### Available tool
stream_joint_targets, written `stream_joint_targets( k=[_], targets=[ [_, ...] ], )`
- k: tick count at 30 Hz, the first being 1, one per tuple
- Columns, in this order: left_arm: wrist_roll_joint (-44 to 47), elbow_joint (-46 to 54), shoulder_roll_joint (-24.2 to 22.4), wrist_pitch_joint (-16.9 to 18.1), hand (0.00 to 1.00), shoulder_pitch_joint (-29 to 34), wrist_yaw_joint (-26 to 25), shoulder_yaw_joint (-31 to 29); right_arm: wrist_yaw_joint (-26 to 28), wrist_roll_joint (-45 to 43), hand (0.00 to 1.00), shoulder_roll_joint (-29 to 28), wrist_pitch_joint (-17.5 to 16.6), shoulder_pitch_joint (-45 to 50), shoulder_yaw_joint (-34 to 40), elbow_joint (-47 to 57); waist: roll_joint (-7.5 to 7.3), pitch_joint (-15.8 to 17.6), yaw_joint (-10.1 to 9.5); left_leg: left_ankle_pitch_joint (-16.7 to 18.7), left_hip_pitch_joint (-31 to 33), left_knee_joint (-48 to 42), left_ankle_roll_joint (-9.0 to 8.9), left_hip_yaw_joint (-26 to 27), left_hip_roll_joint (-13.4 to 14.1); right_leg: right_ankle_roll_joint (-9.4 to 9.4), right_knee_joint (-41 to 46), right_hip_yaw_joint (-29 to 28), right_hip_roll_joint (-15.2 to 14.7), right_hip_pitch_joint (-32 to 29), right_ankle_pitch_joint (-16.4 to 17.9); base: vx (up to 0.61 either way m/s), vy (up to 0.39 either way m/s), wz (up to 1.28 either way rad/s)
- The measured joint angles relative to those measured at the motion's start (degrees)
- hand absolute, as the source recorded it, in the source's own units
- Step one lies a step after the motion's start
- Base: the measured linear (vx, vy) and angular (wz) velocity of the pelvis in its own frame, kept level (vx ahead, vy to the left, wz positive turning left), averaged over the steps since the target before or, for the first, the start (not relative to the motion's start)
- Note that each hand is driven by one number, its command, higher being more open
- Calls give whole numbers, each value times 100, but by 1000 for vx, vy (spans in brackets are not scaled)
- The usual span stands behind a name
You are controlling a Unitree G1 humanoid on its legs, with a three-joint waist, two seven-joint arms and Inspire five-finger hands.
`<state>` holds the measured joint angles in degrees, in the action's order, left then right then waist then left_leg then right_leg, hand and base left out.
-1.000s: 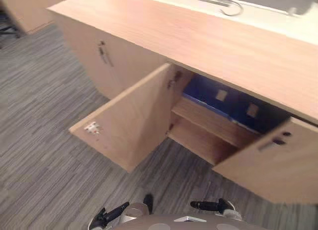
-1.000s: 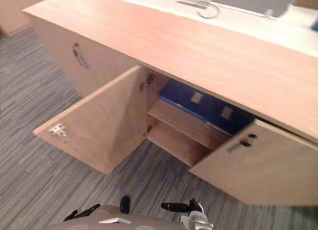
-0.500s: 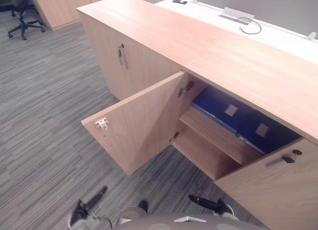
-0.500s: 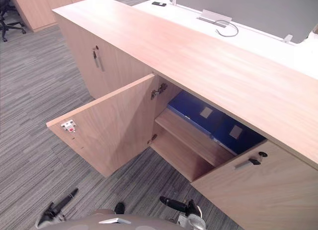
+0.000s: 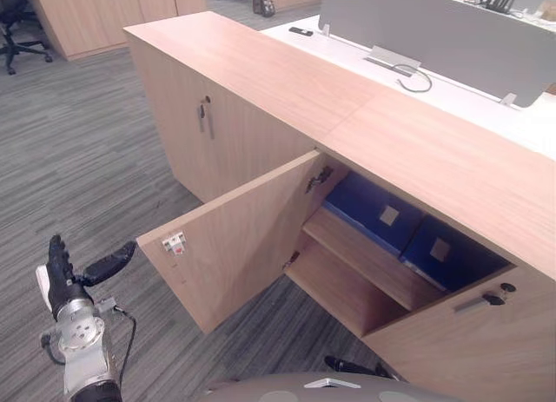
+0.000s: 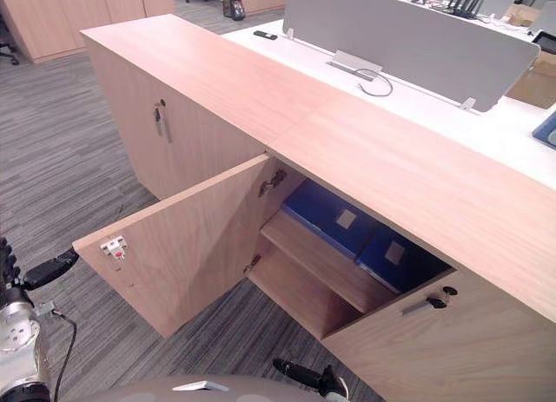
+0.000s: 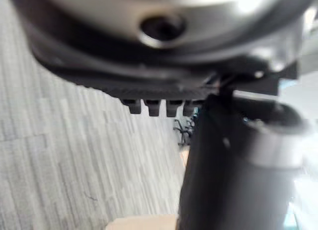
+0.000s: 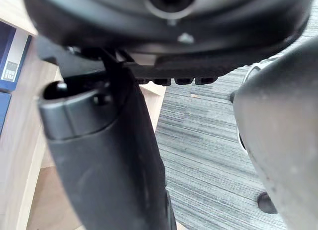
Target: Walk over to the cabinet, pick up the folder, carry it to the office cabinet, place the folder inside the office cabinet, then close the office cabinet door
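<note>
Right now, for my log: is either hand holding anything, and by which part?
Nothing is held. The left hand and the right hand are both open and empty.

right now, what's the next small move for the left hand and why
Probably swing the left hand round to the outer face of the left door and start pushing it shut. Blue folders lie on the upper shelf inside, the door stands wide open, and the hand is open beside its free edge, not touching it.

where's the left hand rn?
Left eye view, lower left: the left hand is up over the grey carpet, fingers straight, just left of the open cabinet door, with its thumb pointing toward the door's free edge.
</note>
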<state>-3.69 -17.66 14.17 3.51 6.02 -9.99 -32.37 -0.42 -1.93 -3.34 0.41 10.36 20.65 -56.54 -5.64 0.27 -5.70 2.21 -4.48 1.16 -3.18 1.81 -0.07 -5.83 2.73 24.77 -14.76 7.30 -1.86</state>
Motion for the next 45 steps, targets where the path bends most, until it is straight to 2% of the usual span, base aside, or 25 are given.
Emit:
stream_joint_targets(
  k=[2, 5, 6, 9, 13, 14, 17, 18, 20, 22, 24, 27, 32, 36, 38, 40, 41, 42, 43, 44, 45],
  targets=[
    [-403, 68, 160, 0, 100, -26, 1, 360, 2, -95, 100, 4, -1, 4, 9, -11, 1, 0, 12, 1, 2, 0, 2, 33, -6, -15, 0, -3, -2, -33, -21, -32, 3, -10],
    [-1173, 83, 596, 1, 100, -29, 32, 1402, 5, -97, 100, 32, -7, 7, 9, -21, 37, -21, 38, 1, 0, 0, 5, 59, 1, -15, -7, -19, 10, -40, -20, -82, -35, -6],
    [-1685, 86, 706, 17, 100, -31, 62, 1759, 11, -96, 100, 58, -31, 7, 11, -46, 79, -52, 40, -5, 3, 3, 15, 90, 9, -15, -8, -72, 22, -74, -20, -101, -33, -21],
    [-2797, 83, 1021, 35, 100, -31, 52, 2229, 9, -100, 100, 160, -102, 10, 33, -170, 184, -128, 38, -69, 14, 112, 105, 115, 5, -17, -92, -151, 41, -122, -18, -104, -41, -14],
    [-3774, 82, 1332, 233, 100, -120, -68, 2969, -19, -162, 100, 201, -113, -10, 190, -265, 225, -181, 80, -300, 31, 392, 74, 14, -50, -38, -231, -135, 38, -138, 53, -109, -60, 12],
    [-4009, 85, 1554, 379, 100, -127, -115, 3402, -34, -181, 100, 202, -153, -50, 247, -357, 214, -184, 114, -360, 49, 393, 57, -25, -68, -55, -239, -138, 30, -128, 176, -120, -73, 14],
    [-4160, 144, 1667, 485, 100, -163, -121, 3951, -50, -183, 100, 206, -206, -70, 369, -465, 206, -184, 136, -421, 46, 396, 35, -61, -81, -124, -234, -122, 34, -121, 264, -95, -47, 11],
    [-4187, 259, 1682, 649, 100, -156, -52, 4340, -53, -183, 100, 237, -206, -73, 499, -568, 206, -181, 133, -443, 62, 396, 36, -81, -82, -143, -249, -105, 51, -125, 278, -112, -37, 13],
    [-4179, 408, 1677, 813, 100, -148, 59, 4743, -57, -163, 100, 300, -198, -73, 651, -680, 195, -177, 150, -463, 101, 397, 59, -124, -79, -151, -278, -87, 68, -123, 283, -59, -17, 13],
    [-4134, 636, 1588, 1152, 100, -94, 359, 5311, -75, -74, 100, 370, -60, -13, 910, -926, 130, -154, 220, -488, 112, 397, 41, -142, -80, -152, -287, -91, 75, -123, 283, -24, -3, 6],
    [-4055, 660, 1411, 1248, 100, -31, 561, 5527, -76, -77, 100, 356, 42, 61, 1123, -1068, 79, -125, 320, -490, 110, 397, 21, -111, -75, -152, -294, -127, 80, -138, 280, 4, 7, -12],
    [-3884, 660, 1254, 1296, 100, 160, 957, 5706, 6, -45, 100, 286, 55, 86, 1527, -1064, 26, -111, 474, -468, 132, 396, 36, 1, -62, -152, -305, -214, 87, -227, 248, 35, 10, -21],
    [-3602, 660, 861, 1299, 100, 367, 1394, 5850, 176, 513, 100, 278, 270, 136, 1942, -817, -89, -38, 522, -362, 9, 391, 46, 357, -27, -230, -370, -499, 95, -224, 140, 69, 14, -32],
    [-3263, 661, 667, 1245, 100, 422, 1572, 5829, 411, 1003, 100, 259, 311, 227, 1915, -431, -111, 20, 542, -165, -214, 375, 50, 840, 16, -172, -378, -920, 118, -272, 107, 61, 33, -63],
    [-3022, 711, 520, 1207, 100, 617, 1637, 5687, 458, 1071, 100, 253, 321, 239, 1788, -299, -79, 45, 557, -14, -395, 368, 32, 1238, 101, -28, -352, -1042, 204, -332, 25, 49, 32, -88],
    [-2885, 710, 348, 1117, 100, 724, 1712, 5518, 455, 1068, 100, 250, 326, 237, 1707, -235, -61, 59, 559, 158, -359, 193, 31, 1502, 232, 77, -217, -588, 238, -476, -69, 11, -14, -82],
    [-2527, 676, 101, 987, 100, 830, 1815, 5244, 453, 1067, 100, 247, 320, 220, 1662, -200, -15, 95, 540, 327, -246, -86, 18, 1742, 410, 220, -60, 7, 304, -630, -132, 3, -76, -99],
    [-2239, 456, -216, 947, 100, 844, 1847, 4845, 436, 1055, 100, 250, 320, 214, 1543, -186, -29, 105, 478, 492, -188, -331, -20, 1971, 548, 497, 160, 741, 286, -707, 18, 18, -87, -102],
    [-1912, 294, -378, 836, 100, 814, 1887, 4645, 412, 1039, 100, 247, 320, 221, 1494, -164, -36, 106, 448, 547, -210, -414, -56, 2083, 586, 628, 260, 1062, 267, -717, 102, 54, -81, -91],
    [-1198, -80, -563, 650, 100, 717, 1906, 4319, 342, 996, 100, 238, 325, 230, 1378, -104, -47, 102, 431, 595, -261, -502, -107, 2255, 633, 560, 292, 1287, 279, -713, 57, 64, -62, -76],
    [-223, -1071, -892, 405, 100, 376, 1885, 3701, 259, 904, 100, 245, 308, 187, 1161, -99, -36, 100, 467, 613, -312, -508, -137, 2407, 682, 504, 218, 1235, 369, -716, 20, 61, -67, -68]
  ],
)
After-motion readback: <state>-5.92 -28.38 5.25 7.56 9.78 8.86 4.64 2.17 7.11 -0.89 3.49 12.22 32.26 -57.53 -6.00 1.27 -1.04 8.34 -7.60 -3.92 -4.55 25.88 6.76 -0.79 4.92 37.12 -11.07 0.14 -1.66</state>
